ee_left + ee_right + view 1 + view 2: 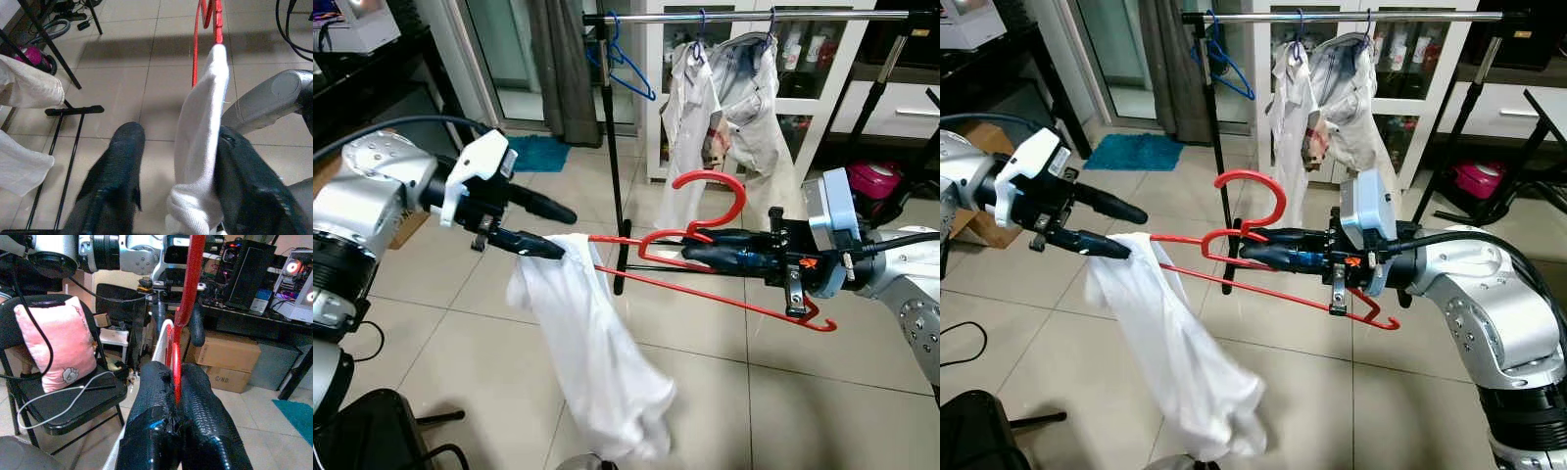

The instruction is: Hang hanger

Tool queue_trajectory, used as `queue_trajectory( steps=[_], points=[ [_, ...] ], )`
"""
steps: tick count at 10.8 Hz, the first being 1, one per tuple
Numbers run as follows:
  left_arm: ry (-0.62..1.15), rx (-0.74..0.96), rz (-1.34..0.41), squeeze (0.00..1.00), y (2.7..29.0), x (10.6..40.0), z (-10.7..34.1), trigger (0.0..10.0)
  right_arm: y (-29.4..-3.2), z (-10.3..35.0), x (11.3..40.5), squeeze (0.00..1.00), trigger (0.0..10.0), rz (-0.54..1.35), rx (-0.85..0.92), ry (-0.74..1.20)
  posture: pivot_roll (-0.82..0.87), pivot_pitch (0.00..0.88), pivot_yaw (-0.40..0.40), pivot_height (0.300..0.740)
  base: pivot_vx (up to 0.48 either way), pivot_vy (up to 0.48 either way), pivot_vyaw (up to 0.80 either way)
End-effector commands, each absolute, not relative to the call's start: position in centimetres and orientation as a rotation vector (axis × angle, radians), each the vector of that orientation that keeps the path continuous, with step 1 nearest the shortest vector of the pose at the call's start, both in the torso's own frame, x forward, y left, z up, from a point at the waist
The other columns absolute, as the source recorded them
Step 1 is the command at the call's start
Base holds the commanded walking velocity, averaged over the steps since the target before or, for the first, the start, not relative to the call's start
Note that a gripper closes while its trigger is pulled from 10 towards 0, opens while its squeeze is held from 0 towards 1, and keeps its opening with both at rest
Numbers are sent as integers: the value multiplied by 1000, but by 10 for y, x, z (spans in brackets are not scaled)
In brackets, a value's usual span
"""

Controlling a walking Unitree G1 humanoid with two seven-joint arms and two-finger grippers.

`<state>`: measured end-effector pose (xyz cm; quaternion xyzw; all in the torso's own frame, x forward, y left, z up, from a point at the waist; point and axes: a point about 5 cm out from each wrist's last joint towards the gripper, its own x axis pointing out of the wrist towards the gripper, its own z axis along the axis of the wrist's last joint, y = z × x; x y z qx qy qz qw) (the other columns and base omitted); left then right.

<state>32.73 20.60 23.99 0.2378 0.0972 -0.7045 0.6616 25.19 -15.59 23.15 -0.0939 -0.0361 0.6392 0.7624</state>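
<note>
Red hanger [705, 257] was clamped at its neck in your right gripper [697, 248], below the garment-rack rail [744, 17]; your left gripper [548, 227], fingers parted, was beside the white shirt [597, 352]. Raise the hook level to the rail.

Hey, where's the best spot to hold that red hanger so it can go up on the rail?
Hold the red hanger at the neck just below its hook, where the right end effector is already shut on it, coming in from the robot's right. That leaves the hook upright and free for the rail, clear of the white garment draped on the far arm beside the left end effector.
</note>
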Motion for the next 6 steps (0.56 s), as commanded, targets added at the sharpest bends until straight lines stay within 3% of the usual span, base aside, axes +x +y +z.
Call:
queue_trajectory(
  steps=[1, 6],
  points=[
    [208, 569, -1611, 0, 204, 327, 242, 0, -150, 242, 250, 0, 10000, 1431, -224, -120, -149, 0, 132, 740, 0, 0, 0],
    [174, 566, -1674, 0, 192, 321, 246, 0, -150, 244, 254, 0, 10000, 1438, -222, -124, -144, 0, 123, 740, 0, 0, 0]
  ],
)
